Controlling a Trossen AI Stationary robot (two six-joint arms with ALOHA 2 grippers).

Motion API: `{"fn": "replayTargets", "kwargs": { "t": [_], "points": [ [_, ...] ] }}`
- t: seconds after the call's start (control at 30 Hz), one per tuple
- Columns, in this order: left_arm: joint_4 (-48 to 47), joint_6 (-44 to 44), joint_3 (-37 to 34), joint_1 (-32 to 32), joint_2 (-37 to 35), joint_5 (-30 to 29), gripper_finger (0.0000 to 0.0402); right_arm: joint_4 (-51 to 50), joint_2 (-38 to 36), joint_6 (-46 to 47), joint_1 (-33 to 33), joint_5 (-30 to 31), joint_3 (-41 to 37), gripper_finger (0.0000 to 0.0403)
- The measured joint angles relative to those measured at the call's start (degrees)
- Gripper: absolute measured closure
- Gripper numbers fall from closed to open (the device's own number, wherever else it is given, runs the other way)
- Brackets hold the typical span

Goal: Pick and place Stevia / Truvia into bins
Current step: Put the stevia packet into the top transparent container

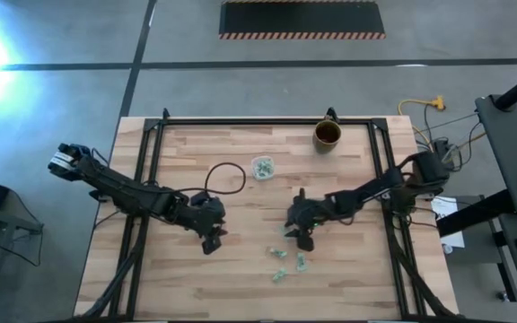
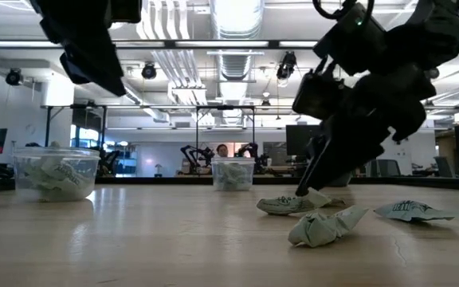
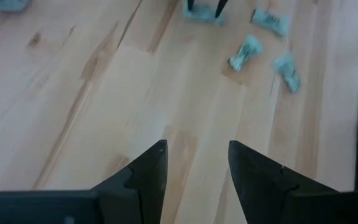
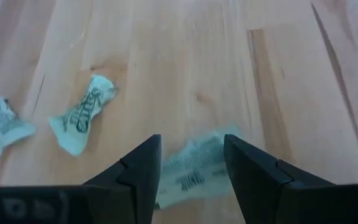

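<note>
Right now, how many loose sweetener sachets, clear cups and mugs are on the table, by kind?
Loose sachets: 4
Clear cups: 2
Brown mug: 1
Total: 7

Wooden table (image 1: 232,287): pale planks, black frame rails along its left, right and upper edges. Brown mug (image 1: 328,135) upright near the table's upper right. Black cable loop (image 1: 225,176) on the wood, left of centre. Grey concrete floor around the table. Hazard-striped black mat (image 1: 302,19) at top centre. Yellow cable (image 1: 420,106) at upper right.
</note>
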Motion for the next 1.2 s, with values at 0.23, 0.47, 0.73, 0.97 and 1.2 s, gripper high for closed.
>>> {"fn": "replayTargets", "kwargs": {
  "t": [0.23, 0.47, 0.73, 0.97, 1.2],
  "points": [
    [-2.7, 0.0, 0.0, -0.3, -0.1, 0.4, 0.0249, -1.4, 0.3, 2.6, 0.0, 4.0, 1.3, 0.0237],
    [-2.6, 1.1, 0.0, -0.3, -0.1, 0.4, 0.0249, -5.9, -0.9, 2.0, 0.2, 7.5, 1.3, 0.0236],
    [-2.6, 2.0, -0.9, -0.3, -0.2, 0.4, 0.0249, -7.7, -0.5, -1.6, 1.8, 7.9, 1.9, 0.0236],
    [-2.6, 1.9, -1.3, -0.3, -0.2, 0.4, 0.0249, -9.0, -0.5, -2.1, 2.1, 8.5, 2.0, 0.0240],
    [-2.4, 1.6, -1.3, -0.3, -0.2, 0.5, 0.0249, -13.2, -0.6, -2.4, 2.6, 12.5, 2.1, 0.0271]
  ]
}}
